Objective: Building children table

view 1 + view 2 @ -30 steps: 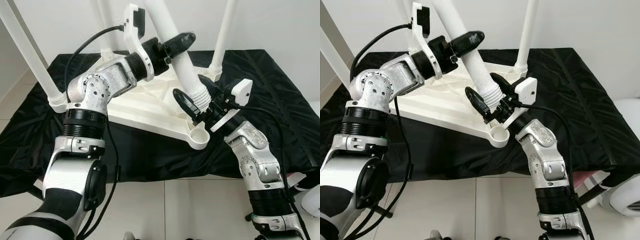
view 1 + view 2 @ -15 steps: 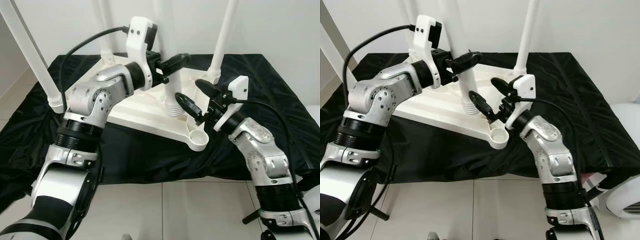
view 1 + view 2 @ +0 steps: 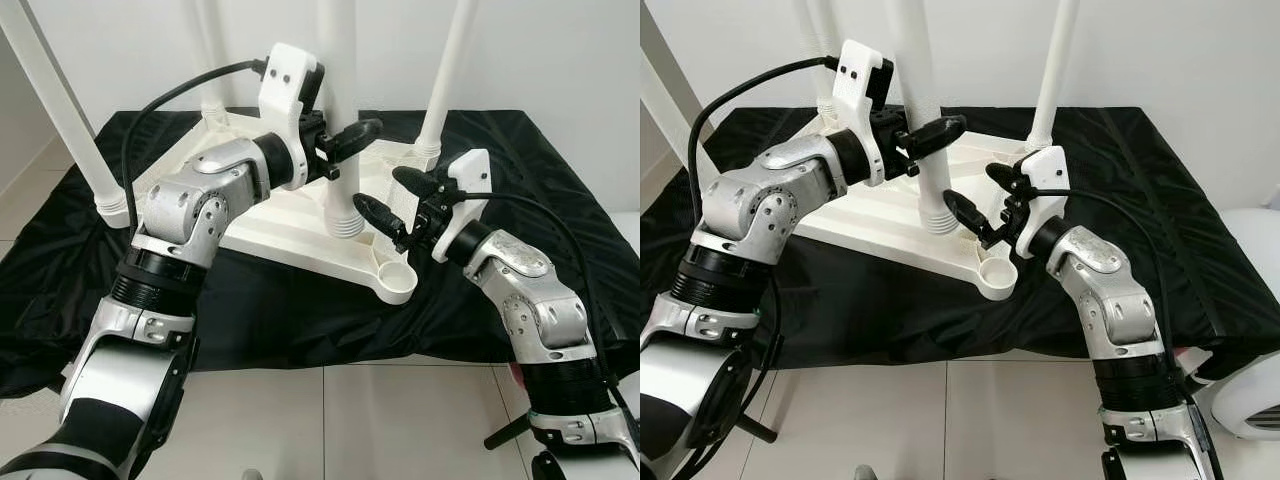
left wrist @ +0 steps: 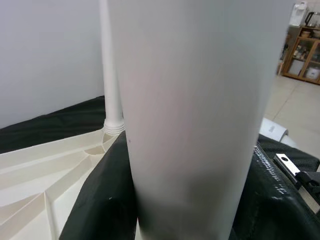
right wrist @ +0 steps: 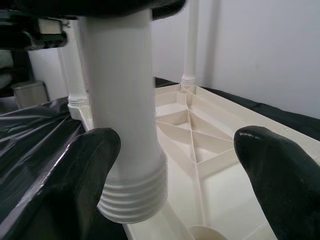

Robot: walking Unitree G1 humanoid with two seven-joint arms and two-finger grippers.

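Since a second ago the loose table leg (image 3: 343, 120) has swung from a steep tilt to upright, its threaded end now over the upturned tabletop (image 3: 290, 225) rather than by the right gripper (image 3: 392, 194); from the head cameras, the left gripper (image 3: 349, 138) clamps the leg, and the empty corner socket (image 3: 398, 276) lies at five o'clock from it, on the black cloth (image 3: 520, 190); in the left wrist view the leg sits between the fingers (image 4: 100, 200); in the right wrist view the fingers (image 5: 82, 175) are spread apart, touching nothing.
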